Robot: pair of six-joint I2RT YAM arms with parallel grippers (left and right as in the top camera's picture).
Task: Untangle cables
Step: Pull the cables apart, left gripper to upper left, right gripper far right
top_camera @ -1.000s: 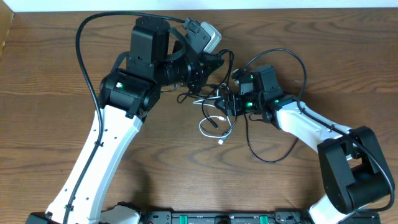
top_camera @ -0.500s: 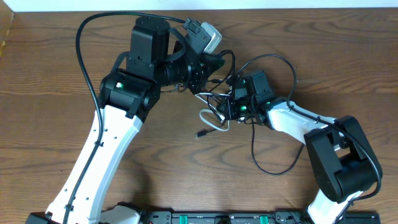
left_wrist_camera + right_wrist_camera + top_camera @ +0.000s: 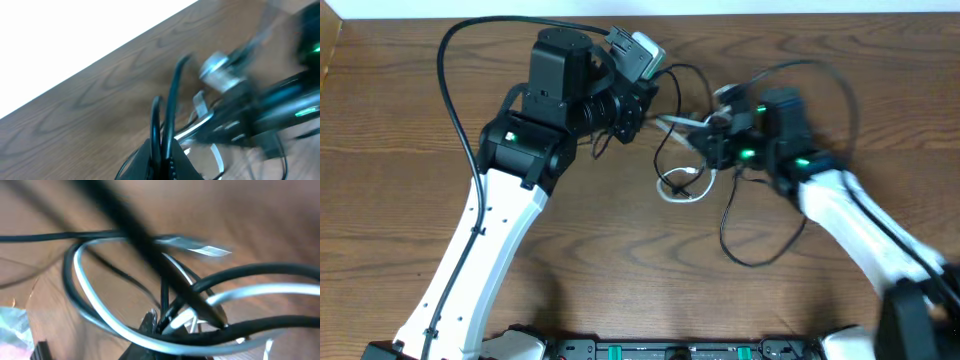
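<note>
Right tool (image 3: 708,140): open a second ago, now together. It has shut inside the knot. The right wrist view shows white and black strands crossing at its tips (image 3: 155,325), but it is too blurred to tell which strand is pinched.
Right arm: badly smeared overhead, so mid-swing. It has lifted off the heap toward the far right of the surface (image 3: 400,200).
Left tool (image 3: 642,105): together, no change over the last second. Its wrist view shows dark strands rising from between the tips (image 3: 160,160), so it reads as clamped on the black cable.
White cable (image 3: 682,192): hung as a long, loose loop a second ago, its plug trailing toward the near edge. It still hangs in a loose, open loop below the right tool, with a pale stretch running from near the left tool to the right tool.
Black cable (image 3: 723,232): its wide loop still lies near the right arm. The upper strands stand out more open than before.
Where the work sits: both cables mid-surface between the arms, still crossed.
Meaning: the arms have gone from reaching to pulling apart. Judgement only: the white loop could be sliding free or cinching tighter.
Progress: early; no cable is clear of the other yet.
</note>
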